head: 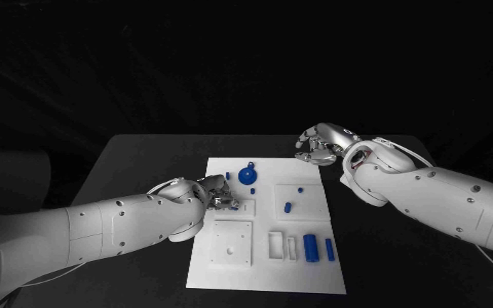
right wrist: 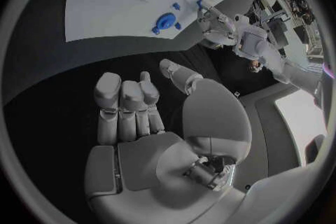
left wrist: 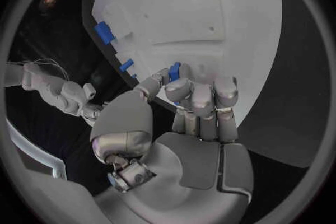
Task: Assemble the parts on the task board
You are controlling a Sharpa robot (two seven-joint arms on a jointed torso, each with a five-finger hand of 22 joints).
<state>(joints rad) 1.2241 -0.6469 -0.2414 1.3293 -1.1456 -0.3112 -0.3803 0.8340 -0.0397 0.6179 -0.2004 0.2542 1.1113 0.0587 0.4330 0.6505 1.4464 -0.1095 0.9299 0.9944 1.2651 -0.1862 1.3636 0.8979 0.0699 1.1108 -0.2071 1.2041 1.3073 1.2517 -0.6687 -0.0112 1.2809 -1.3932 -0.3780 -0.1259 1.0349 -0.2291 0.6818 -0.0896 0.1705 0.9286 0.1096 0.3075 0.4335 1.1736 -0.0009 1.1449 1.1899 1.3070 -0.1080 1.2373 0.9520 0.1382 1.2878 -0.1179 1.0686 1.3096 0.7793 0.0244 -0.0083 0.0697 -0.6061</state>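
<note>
Task board (head: 269, 265) lies under the left hand (head: 218, 194) pinching a blue part (left wrist: 174, 71); the right hand (head: 316, 145) hovers curled, empty.

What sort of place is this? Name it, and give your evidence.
Probably a robotics lab test bench. A white task board carrying small blue parts lies on a black table against a dark backdrop, with the left hand and right hand working over it.

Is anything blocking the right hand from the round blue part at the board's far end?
Nothing visible does. The right hand hovers over black table beyond the task board; bare table and board lie between it and the round blue part.
</note>
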